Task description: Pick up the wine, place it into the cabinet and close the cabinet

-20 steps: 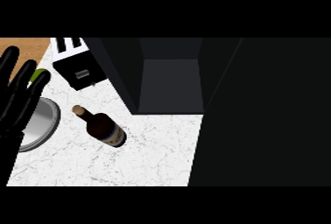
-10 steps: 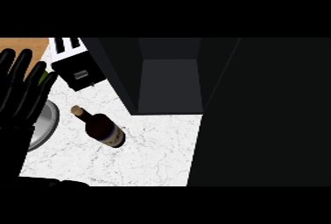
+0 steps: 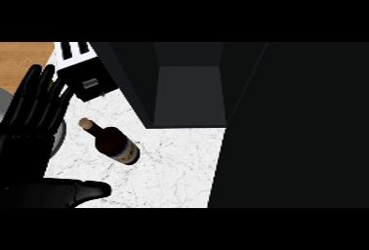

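While the wine bottle (image 3: 112,143) stands upright, cork toward the upper left, the left hand (image 3: 30,117) is seen just left of it, fingers straight, holding nothing.

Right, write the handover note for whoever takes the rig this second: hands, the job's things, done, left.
Left hand: open, fingers straight and up, at the view's left edge, holding nothing. A dark hand or forearm shape at lower left cannot be identified.
Right hand: not in view.
Wine bottle: standing upright on the marble counter, cork toward upper left, untouched.
Cabinet: open, just behind the bottle, interior appears bare.
Done: nothing yet.
Left: grasp the bottle, place it in the cabinet, close the cabinet.
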Action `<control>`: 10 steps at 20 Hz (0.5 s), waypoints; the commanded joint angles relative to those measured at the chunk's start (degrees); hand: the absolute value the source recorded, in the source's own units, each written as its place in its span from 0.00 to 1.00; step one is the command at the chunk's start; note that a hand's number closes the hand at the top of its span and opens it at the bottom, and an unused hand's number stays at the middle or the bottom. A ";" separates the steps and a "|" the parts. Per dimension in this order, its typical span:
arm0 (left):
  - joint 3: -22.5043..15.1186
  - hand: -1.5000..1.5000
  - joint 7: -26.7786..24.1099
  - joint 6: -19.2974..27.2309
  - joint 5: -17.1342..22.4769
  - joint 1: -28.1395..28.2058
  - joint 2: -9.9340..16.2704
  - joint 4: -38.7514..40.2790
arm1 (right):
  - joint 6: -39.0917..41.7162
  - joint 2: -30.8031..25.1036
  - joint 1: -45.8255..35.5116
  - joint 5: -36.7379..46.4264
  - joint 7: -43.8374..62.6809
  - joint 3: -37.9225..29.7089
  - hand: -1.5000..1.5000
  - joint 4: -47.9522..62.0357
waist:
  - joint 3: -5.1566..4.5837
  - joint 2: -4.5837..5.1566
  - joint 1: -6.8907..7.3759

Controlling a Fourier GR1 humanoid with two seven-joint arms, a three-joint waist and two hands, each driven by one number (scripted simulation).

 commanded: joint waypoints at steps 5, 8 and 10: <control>2.83 0.00 -9.41 -3.17 1.01 3.06 0.20 8.23 | -4.31 -0.77 -1.73 10.37 6.30 3.98 0.00 -7.97 | -0.03 0.02 0.19; 2.96 0.00 -14.95 -5.76 1.70 8.65 0.03 9.42 | -3.82 -2.76 -2.91 7.36 6.69 1.00 0.00 -8.49 | -0.01 0.04 0.45; 2.43 0.00 -19.50 -5.77 0.15 10.72 -1.24 13.30 | -4.37 -5.00 0.30 7.81 6.84 2.55 0.00 -12.18 | -0.04 -0.12 -0.27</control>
